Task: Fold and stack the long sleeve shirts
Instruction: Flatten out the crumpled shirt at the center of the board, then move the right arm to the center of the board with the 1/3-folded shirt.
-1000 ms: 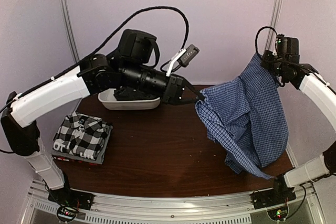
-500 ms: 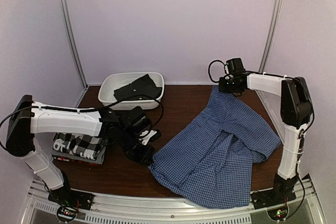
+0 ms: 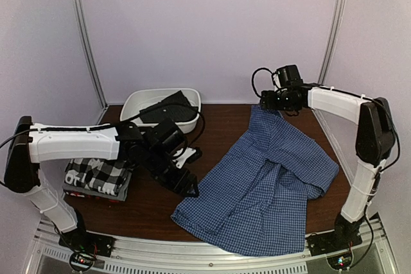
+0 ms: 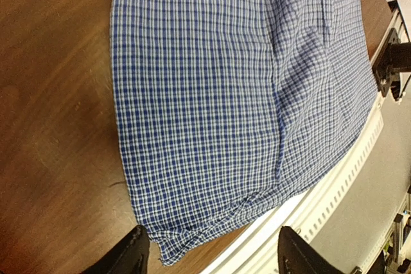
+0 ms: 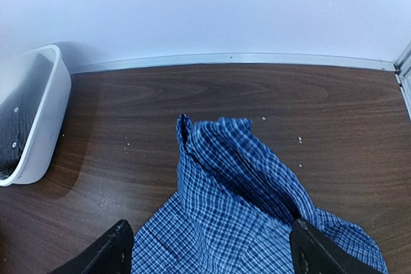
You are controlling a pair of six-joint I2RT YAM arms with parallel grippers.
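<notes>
The blue-and-white check shirt [image 3: 263, 190] lies spread on the right half of the brown table, its near hem hanging over the front rail. My left gripper [image 3: 186, 184] hovers open over the shirt's near-left corner [image 4: 160, 248], fingers wide apart and nothing between them. My right gripper [image 3: 270, 102] stands open just above the shirt's far bunched corner [image 5: 218, 139], which pokes up between the spread fingers [image 5: 115, 251] without being pinched. A folded black-and-white plaid shirt [image 3: 96, 174] tops a stack with grey and red folded ones [image 3: 90, 192] at the near left.
A white oval basin [image 3: 131, 120] with dark cloth [image 3: 168, 108] in it stands at the back left, its side also in the right wrist view [image 5: 38, 120]. The metal front rail [image 4: 334, 197] runs just past the shirt's hem. Bare table [image 3: 218, 126] lies between basin and shirt.
Both arms brought the hanging shirt down and laid it flat on the table. Both grippers have since opened and let go of its corners.
</notes>
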